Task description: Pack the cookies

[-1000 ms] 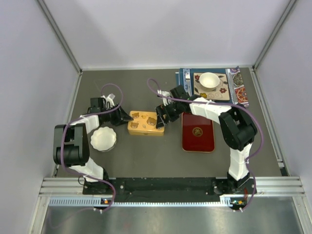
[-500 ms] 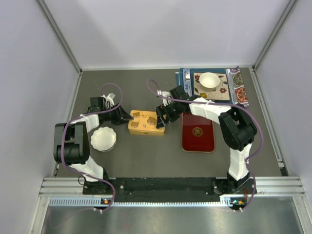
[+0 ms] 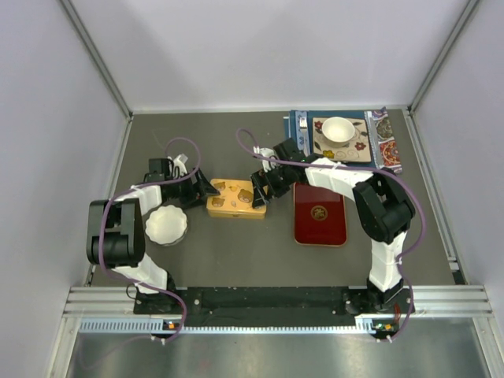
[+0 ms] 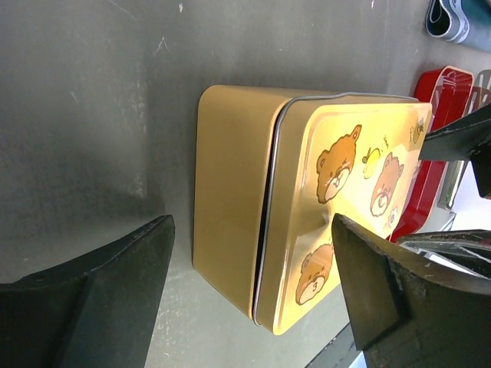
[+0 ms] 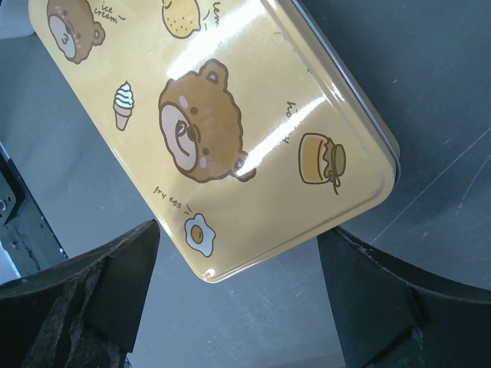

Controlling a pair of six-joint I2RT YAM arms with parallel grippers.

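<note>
A yellow tin with bear pictures (image 3: 235, 198) lies lid-on in the middle of the table. It also shows in the left wrist view (image 4: 307, 199) and the right wrist view (image 5: 207, 115). My left gripper (image 3: 206, 189) is open at the tin's left end, which lies between its fingers (image 4: 107, 299). My right gripper (image 3: 263, 187) is open at the tin's right end, and a lid corner sits between its fingers (image 5: 383, 299). No cookies show in any view.
A red tray (image 3: 320, 214) lies right of the tin and also shows in the left wrist view (image 4: 433, 130). A white fluted cup (image 3: 167, 225) sits near the left arm. Another cup (image 3: 338, 129) stands on a patterned mat (image 3: 350, 150) at the back right.
My left gripper has edged a little right and closer to the tin's left end. The right gripper and the tin have barely moved.
</note>
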